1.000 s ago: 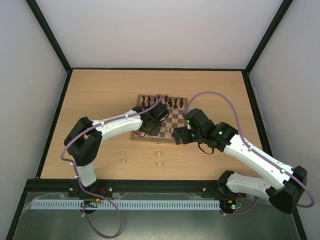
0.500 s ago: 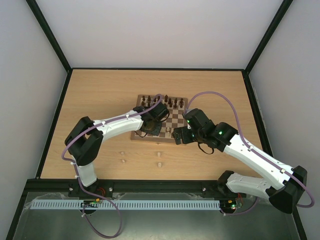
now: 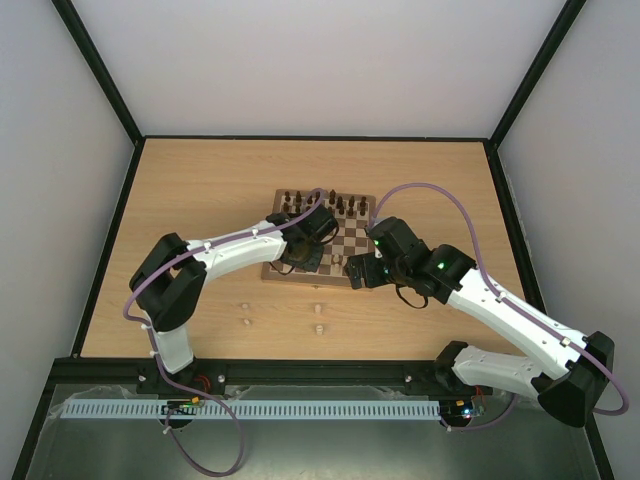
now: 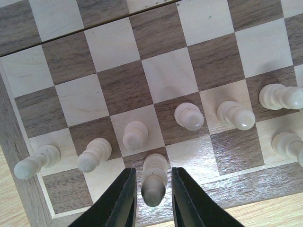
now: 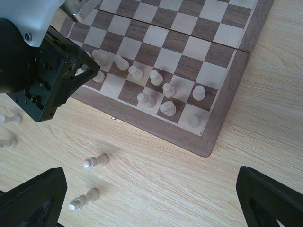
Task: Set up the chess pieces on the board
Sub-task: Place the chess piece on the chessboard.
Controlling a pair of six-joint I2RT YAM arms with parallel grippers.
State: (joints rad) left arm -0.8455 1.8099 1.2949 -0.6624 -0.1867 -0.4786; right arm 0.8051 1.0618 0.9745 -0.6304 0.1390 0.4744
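Note:
The board [image 3: 346, 246] lies mid-table. In the left wrist view, a row of pale pawns [image 4: 189, 116] stands on the board's [image 4: 170, 75] second row near its edge. My left gripper [image 4: 152, 173] is open and straddles one upright pale piece [image 4: 154, 181] on a dark back-row square, with a thin gap on each side. It sits on the third square from the board's near left corner [image 3: 303, 262]. My right gripper [image 5: 150, 175] is open wide and empty, above bare table off the board's near edge [image 3: 355, 272]. Two pale pieces [image 5: 94, 161] lie on the table below it.
Dark brown pieces [image 3: 330, 204] fill the board's far rows. More pale pieces lie on the tabletop near the front, at left [image 3: 244, 313] and at centre [image 3: 317, 318]. The left gripper's black body [image 5: 42, 80] shows in the right wrist view.

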